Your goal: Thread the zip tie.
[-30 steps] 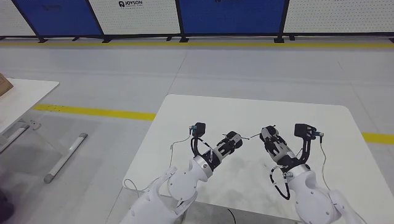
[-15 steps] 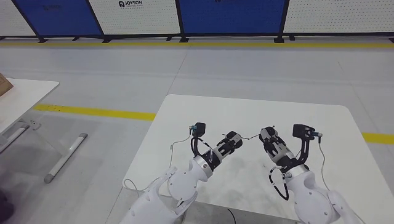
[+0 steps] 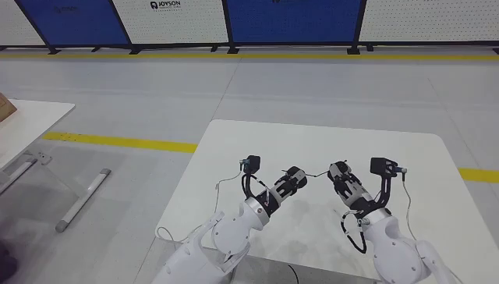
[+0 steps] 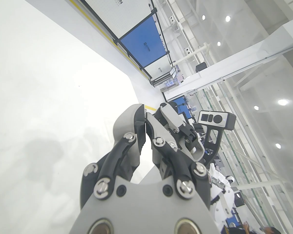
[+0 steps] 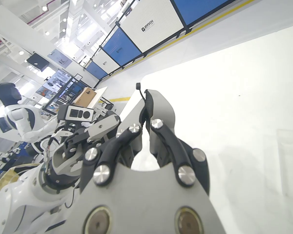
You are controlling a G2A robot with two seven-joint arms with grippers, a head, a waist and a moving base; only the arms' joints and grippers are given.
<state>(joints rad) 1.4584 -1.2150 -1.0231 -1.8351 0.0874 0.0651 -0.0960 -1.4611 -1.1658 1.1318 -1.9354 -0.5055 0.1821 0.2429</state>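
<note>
**Left arm** (image 3: 243,220): it rises from the near edge of the white rectangular table (image 3: 374,147) and slants inward over the table's near half, with the forearm lifted clear of the tabletop. The left gripper (image 4: 145,114) hangs above the table and points away from the near edge, toward the table's middle. Its two grey fingers are pressed together, dark pads meeting. Whether anything is pinched between them cannot be told.

**Thin black plastic zip tie** (image 5: 141,94): it is held in the air above the table's near half, touching no part of the tabletop. In the top view it appears as a fine dark line in the gap between the two grippers. Its small square head projects just past the right fingertips.

**Right arm** (image 3: 383,233): it also rises from the table's near edge and leans inward in mirror of the left arm. The right gripper (image 3: 337,169) is above the table at about the same height, tip to tip with the left. Its fingers are clamped on the strap of the zip tie just behind the head.
</note>
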